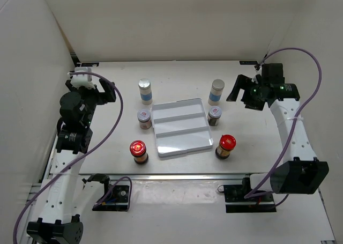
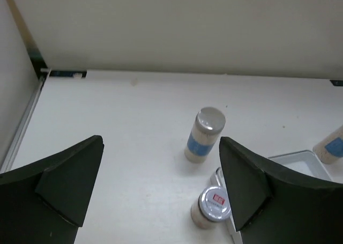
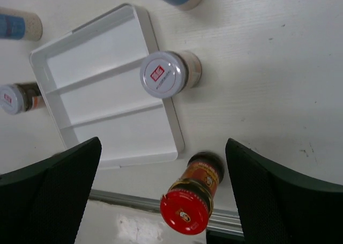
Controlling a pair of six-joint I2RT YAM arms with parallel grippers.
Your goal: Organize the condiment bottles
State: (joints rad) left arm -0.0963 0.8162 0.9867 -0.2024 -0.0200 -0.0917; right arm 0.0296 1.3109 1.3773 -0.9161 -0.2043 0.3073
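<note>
Six condiment jars stand around the white ridged tray (image 1: 179,127). On its left are a tall white jar (image 1: 145,91), a short silver-lidded jar (image 1: 144,118) and a red-capped jar (image 1: 138,151). On its right are a tall white jar (image 1: 216,91), a short silver-lidded jar (image 1: 215,115) and a red-capped jar (image 1: 226,146). My left gripper (image 1: 91,87) is open and empty, left of the jars; its view shows the tall jar (image 2: 203,135) and short jar (image 2: 211,207). My right gripper (image 1: 242,96) is open and empty, above the right short jar (image 3: 166,74) and red-capped jar (image 3: 190,201).
The tray (image 3: 107,104) is empty, with two ridges across it. White walls close the table at the back and left. A metal rail (image 1: 177,175) runs along the table's near edge, with both arm bases below it.
</note>
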